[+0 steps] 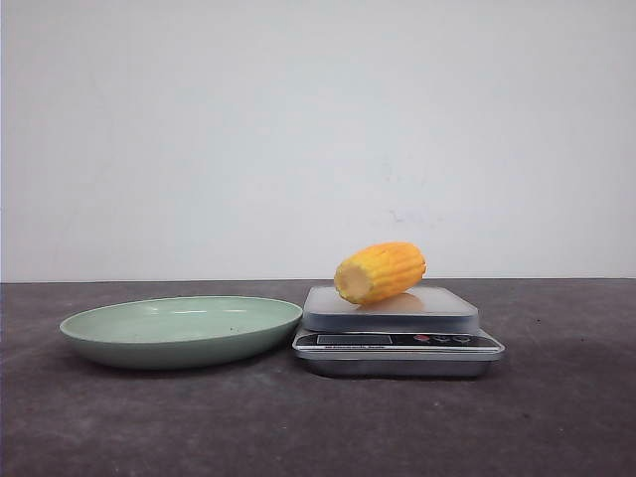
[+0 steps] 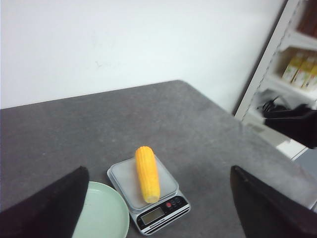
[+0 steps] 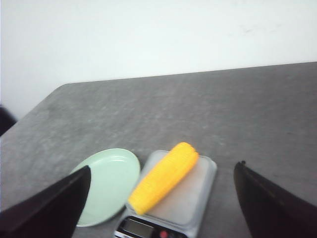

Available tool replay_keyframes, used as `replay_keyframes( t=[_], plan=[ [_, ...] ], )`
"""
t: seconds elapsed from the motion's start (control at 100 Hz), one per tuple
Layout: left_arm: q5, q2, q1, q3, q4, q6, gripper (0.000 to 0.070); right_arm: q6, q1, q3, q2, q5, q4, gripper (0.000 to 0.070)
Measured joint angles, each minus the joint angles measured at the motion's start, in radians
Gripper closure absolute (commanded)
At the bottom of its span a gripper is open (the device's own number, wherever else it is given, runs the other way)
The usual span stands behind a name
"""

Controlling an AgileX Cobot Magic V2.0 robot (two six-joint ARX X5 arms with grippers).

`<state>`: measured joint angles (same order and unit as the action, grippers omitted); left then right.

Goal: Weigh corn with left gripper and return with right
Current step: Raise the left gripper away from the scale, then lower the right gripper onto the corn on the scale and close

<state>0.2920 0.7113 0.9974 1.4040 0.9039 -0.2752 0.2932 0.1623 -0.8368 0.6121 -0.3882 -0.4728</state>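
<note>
Yellow-orange corn [image 1: 381, 272] lies on its side across the pan of the scale [image 1: 397, 343], weighing done or under way by my judgement. Just beside the scale on the grey worktop [image 1: 556, 417] sits the green plate [image 1: 179, 331], bare. Both grippers hang high with fingers spread wide, holding nothing: left gripper [image 2: 158, 208], right gripper [image 3: 161, 203]. Open worktop surrounds the scale, leaving the right gripper room to descend.
</note>
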Motion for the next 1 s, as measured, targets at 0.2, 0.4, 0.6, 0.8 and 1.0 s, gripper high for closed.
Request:
replay_keyframes(
  t=[0.2, 0.4, 0.6, 0.8, 1.0],
  plan=[
    [0.000, -0.121, 0.000, -0.106, 0.032, -0.036, 0.0145, 0.019, 0.165, -0.085, 0.228, 0.116, 0.025, 0.0031],
    [0.000, -0.189, 0.000, -0.213, 0.050, -0.090, 0.0145, 0.023, 0.363, -0.207, 0.505, 0.295, 0.029, 0.0031],
    [0.001, -0.197, 0.000, -0.250, 0.074, -0.117, 0.0145, 0.056, 0.484, -0.347, 0.751, 0.459, 0.029, 0.0031],
    [0.020, -0.198, 0.000, -0.250, 0.077, -0.126, 0.0145, 0.111, 0.518, -0.388, 0.926, 0.551, 0.027, 0.0031],
    [0.021, -0.198, 0.000, -0.250, 0.108, -0.129, 0.0145, 0.154, 0.511, -0.388, 1.037, 0.609, -0.002, 0.0031]
  ],
)
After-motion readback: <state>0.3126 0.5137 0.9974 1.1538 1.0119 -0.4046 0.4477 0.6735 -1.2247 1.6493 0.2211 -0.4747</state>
